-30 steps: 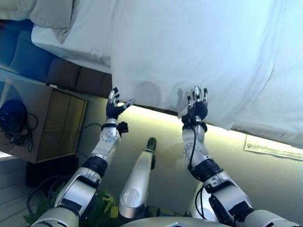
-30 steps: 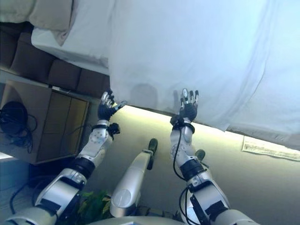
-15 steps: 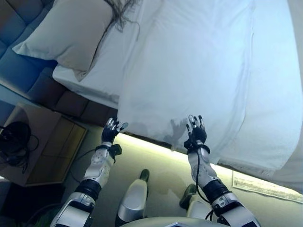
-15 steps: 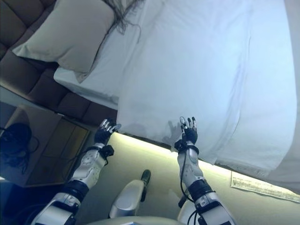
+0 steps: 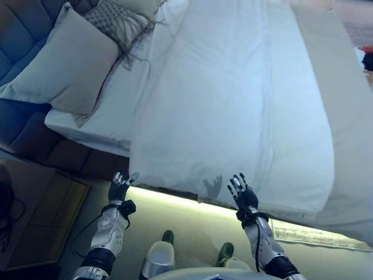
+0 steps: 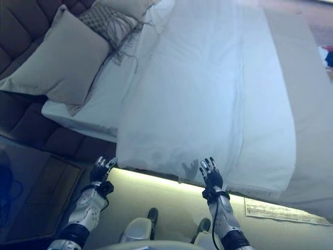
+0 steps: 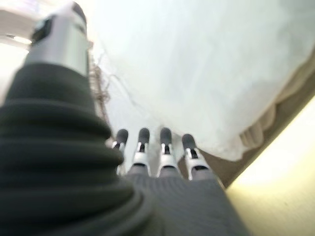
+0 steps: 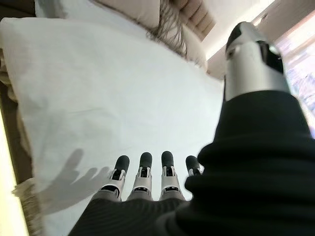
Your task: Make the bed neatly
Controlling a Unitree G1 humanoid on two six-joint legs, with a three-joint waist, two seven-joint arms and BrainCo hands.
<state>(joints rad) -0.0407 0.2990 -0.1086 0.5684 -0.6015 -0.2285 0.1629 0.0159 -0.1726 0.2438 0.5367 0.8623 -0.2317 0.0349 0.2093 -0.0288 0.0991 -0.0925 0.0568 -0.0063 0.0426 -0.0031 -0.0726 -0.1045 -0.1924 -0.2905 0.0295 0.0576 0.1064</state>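
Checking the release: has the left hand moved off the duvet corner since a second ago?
Yes. The left hand hung open above the duvet corner then; now it hangs open just clear of it, toward the pillow.

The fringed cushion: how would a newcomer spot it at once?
Start at the dark padded headboard. Two plain beige pillows lean there, a large one and a smaller one; between them lies the patterned grey cushion, the only one trailing dark stringy fringe.

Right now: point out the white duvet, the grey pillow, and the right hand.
white duvet point(image 5: 233, 111), left eye view, middle of its top.
grey pillow point(image 5: 64, 64), left eye view, centre of its face.
right hand point(image 5: 245, 197), left eye view, palm.
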